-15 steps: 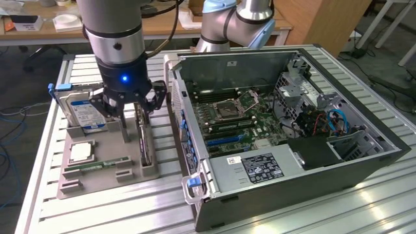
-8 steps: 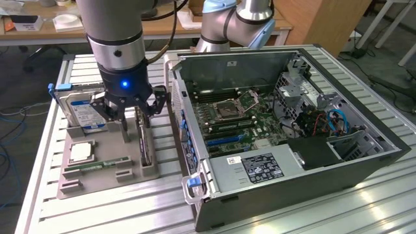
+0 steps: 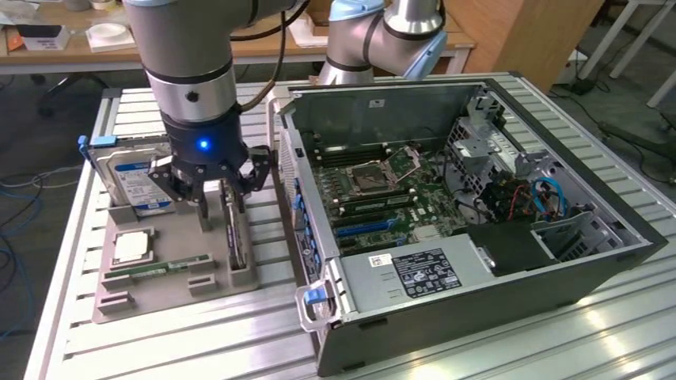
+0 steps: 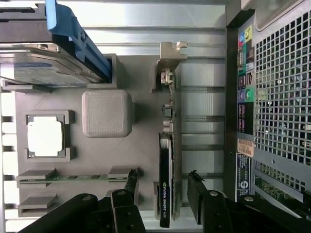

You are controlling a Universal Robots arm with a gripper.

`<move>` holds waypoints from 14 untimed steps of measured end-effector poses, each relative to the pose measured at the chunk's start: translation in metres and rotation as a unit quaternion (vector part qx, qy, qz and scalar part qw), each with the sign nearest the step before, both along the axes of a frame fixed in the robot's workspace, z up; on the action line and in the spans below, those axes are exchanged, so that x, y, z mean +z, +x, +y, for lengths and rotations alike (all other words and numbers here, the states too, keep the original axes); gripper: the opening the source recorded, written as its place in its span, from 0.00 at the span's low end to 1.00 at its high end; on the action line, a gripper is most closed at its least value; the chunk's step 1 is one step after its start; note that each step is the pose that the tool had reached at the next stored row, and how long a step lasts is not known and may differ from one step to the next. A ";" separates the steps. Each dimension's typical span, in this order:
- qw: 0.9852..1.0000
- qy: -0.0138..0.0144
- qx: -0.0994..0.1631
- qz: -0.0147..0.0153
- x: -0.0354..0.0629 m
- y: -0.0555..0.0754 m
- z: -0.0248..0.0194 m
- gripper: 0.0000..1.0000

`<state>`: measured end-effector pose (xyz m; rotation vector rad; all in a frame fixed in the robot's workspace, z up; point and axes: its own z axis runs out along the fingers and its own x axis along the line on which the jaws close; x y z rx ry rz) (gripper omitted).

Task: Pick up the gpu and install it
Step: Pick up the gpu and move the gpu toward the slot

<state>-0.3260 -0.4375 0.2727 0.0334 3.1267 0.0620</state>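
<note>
- The open computer case [image 3: 476, 198] lay on its side on the slatted metal table [image 3: 591, 332], motherboard facing up, at the exterior view's right
- Just beside it, at the exterior view's left, sat the grey parts holder [image 3: 158, 289], with a blue-labelled hard drive [image 3: 132, 178] standing in its far slot and a CPU [image 3: 132, 247] lying flat in its recess and a RAM stick standing on its long edge
- The gpu [image 4: 167, 170] stood on edge in the holder's slot nearest the case, its metal bracket at the end away from the wrist camera
- The gripper [image 3: 217, 202] hovered low over that card, jaws spread wide and holding nothing, one of the fingers [image 4: 195, 191] on each side of the board
- The gaps looked about even, though whether either pad already brushed the card was hard to judge
- The grasp probably needed the card centred between the pads, so that closing would not lever it sideways in its slot
- Pads were best set flat on the card's faces, clear of the bracket, with a firm but gentle squeeze on the thin board
</note>
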 end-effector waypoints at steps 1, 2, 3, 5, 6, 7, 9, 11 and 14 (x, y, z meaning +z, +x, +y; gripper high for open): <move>1.000 0.000 0.000 0.000 -0.0012 0.000 -0.0002 0.53; 1.000 0.000 0.000 0.000 -0.0023 0.000 -0.0003 0.53; 1.000 0.000 0.000 0.000 -0.0035 0.000 -0.0004 0.53; 1.000 0.000 0.000 0.000 -0.0058 0.000 -0.0005 0.53; 1.000 0.000 0.000 0.000 -0.0070 0.000 -0.0005 0.53; 1.000 0.000 0.000 0.000 -0.0082 0.000 -0.0005 0.53; 1.000 0.000 0.000 0.000 -0.0108 0.000 -0.0006 0.53; 1.000 0.000 0.000 0.000 -0.0134 0.000 -0.0006 0.53; 1.000 0.000 0.000 0.000 -0.0172 0.000 -0.0007 0.53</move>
